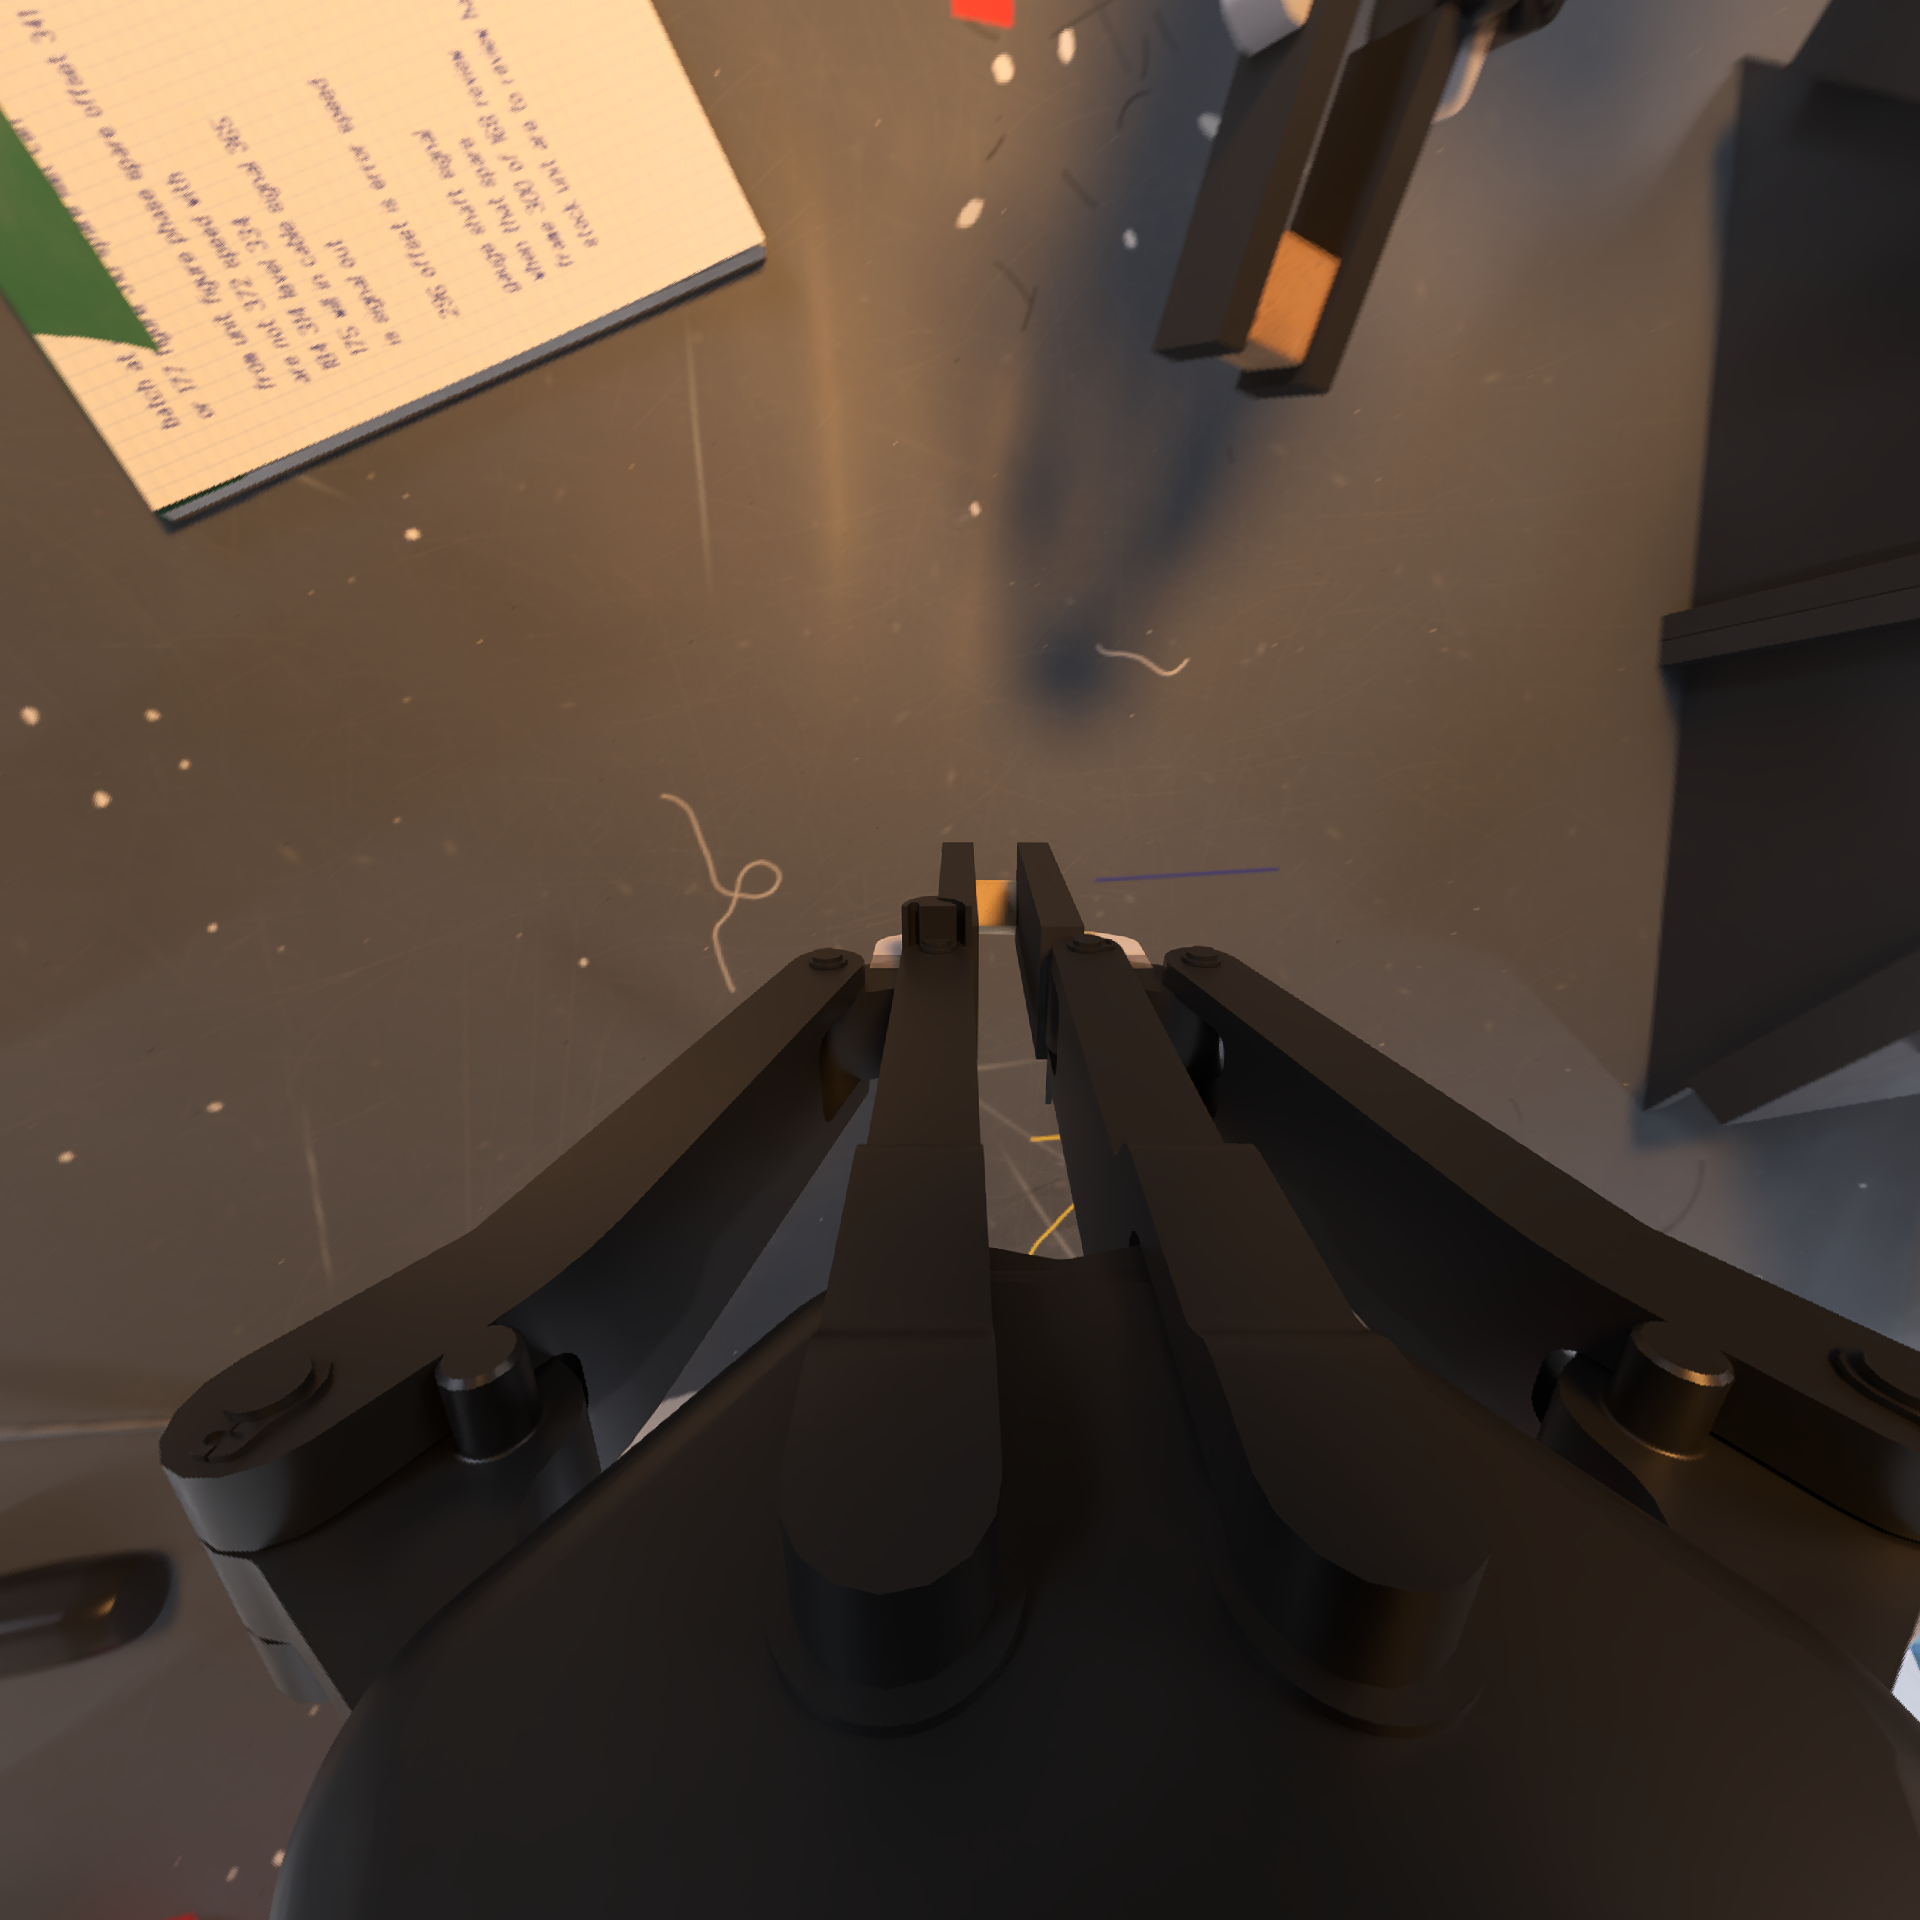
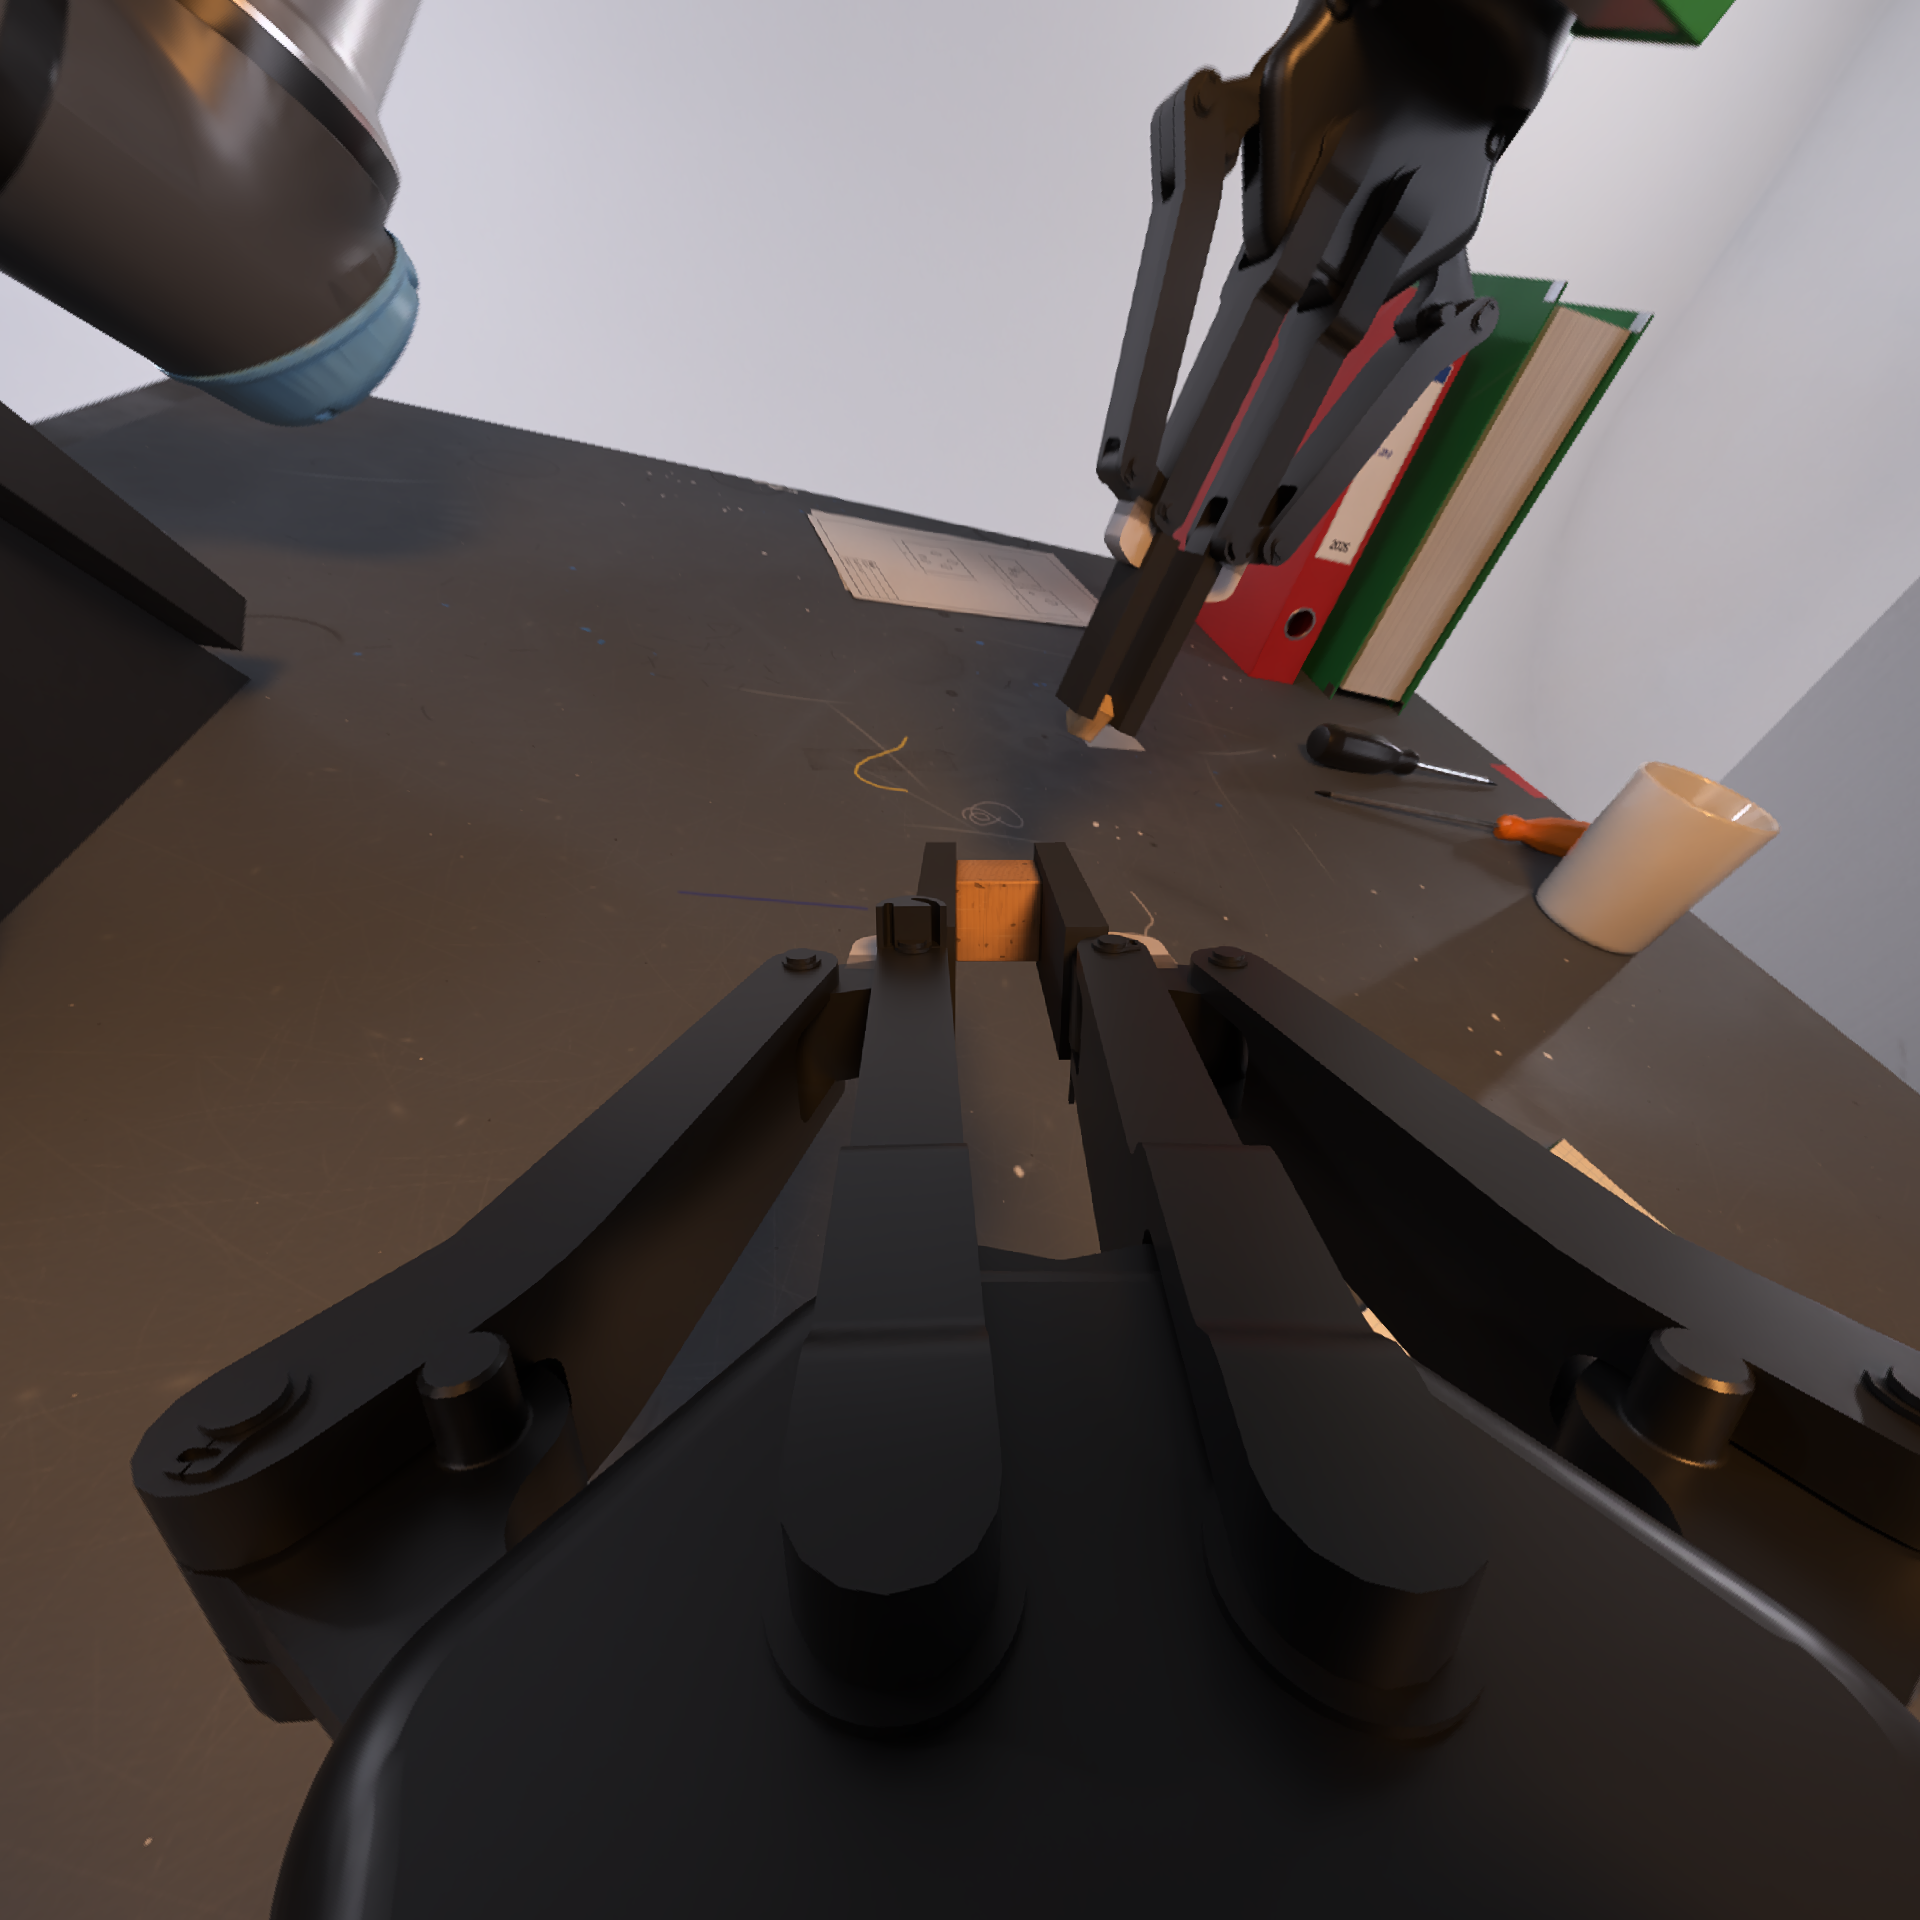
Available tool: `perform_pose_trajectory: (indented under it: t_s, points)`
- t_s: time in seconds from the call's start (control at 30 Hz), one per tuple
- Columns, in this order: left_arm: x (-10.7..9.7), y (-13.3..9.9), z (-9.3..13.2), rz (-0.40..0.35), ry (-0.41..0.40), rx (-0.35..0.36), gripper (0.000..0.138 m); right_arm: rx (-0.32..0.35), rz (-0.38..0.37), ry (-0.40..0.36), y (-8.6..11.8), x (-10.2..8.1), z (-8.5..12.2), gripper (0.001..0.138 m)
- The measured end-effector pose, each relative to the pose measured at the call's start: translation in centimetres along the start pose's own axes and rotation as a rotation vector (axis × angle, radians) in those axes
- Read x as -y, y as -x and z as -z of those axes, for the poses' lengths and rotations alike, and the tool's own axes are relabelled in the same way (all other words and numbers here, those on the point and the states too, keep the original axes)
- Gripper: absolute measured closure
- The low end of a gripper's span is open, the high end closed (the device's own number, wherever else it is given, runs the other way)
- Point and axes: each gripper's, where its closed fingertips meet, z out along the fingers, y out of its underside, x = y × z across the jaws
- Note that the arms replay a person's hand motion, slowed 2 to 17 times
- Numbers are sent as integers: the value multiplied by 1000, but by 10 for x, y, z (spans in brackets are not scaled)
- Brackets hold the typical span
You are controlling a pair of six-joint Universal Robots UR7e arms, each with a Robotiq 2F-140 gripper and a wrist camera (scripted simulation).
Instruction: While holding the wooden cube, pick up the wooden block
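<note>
My right gripper (image 2: 995,857) is shut on the wooden cube (image 2: 995,912) and holds it above the dark table (image 2: 520,831). In the left wrist view, this gripper (image 1: 1273,364) and the cube (image 1: 1291,296) hang at the top right. My left gripper (image 1: 995,862) is shut on the narrow wooden block (image 1: 992,902), pointing down at the table. In the right wrist view, the left gripper (image 2: 1096,707) is farther back, and the block (image 2: 1099,724) sticks out below its fingertips close to the table surface. I cannot tell whether the block touches the table.
A lined notepad (image 1: 364,229) lies at the far left. A dark box (image 1: 1797,623) stands at the right. A red binder (image 2: 1309,582), a green book (image 2: 1475,499), a paper sheet (image 2: 956,566), two screwdrivers (image 2: 1361,750) and a white mug (image 2: 1652,857) sit beyond.
</note>
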Motion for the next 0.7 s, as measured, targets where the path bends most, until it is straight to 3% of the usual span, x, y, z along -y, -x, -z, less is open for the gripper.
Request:
perform_pose_trajectory:
  t_s: [0.2,0.33,0.5,0.7]
  points:
    - [-10,18,4,27,34,100,127,17,-4,-58,2,5,5,119]
    - [-20,37,16,60,56,206,127,12,-8,-61,1,3,7,119]
    - [-31,57,42,98,65,330,127,-14,-17,-28,-4,-4,7,119]
    - [-37,70,81,146,-1,414,127,-34,-30,-7,-8,-12,7,119]
